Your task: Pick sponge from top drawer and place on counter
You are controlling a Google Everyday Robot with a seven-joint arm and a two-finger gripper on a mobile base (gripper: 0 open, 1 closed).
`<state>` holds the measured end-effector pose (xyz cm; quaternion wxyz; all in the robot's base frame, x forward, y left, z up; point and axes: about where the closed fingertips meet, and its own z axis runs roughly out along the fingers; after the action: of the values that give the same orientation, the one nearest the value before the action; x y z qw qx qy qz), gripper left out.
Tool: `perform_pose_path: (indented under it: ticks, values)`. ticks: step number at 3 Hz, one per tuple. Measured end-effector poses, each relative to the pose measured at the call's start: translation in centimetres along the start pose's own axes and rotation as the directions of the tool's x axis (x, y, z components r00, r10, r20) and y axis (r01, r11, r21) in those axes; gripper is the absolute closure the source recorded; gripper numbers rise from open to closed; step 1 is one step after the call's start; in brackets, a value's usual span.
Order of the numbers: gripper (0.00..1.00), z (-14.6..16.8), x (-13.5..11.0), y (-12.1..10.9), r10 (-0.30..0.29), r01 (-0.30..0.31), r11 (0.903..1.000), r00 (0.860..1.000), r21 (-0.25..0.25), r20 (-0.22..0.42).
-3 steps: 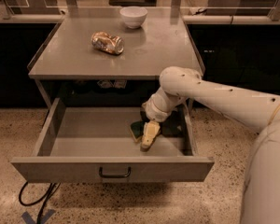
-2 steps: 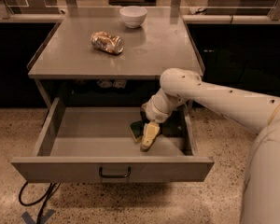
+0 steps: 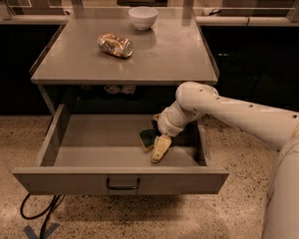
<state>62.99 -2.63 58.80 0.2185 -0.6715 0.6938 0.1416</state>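
One camera, high in front, looks down on the counter (image 3: 164, 59) and open drawer (image 3: 119, 178) (mid-range, arm (image 3: 239, 116) entering from right); gripper (image 3: 157, 142) is inside the drawer.

White arm (image 3: 249, 118) extends from right of claw (image 3: 157, 146); elbow (image 3: 192, 96) up-right of it, wrist (image 3: 170, 123) above and to the right. Claw points down, tilted slightly left.
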Motion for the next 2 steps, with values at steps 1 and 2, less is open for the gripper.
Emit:
perform_pose_path:
  ticks: [1,2]
  values:
    - [0.18,0.0,0.0,0.0,0.0,0.0,1.0,1.0,0.0,0.0]
    - [0.41,0.02,-0.01,0.03,0.0,0.0,1.0,1.0,0.0,0.0]
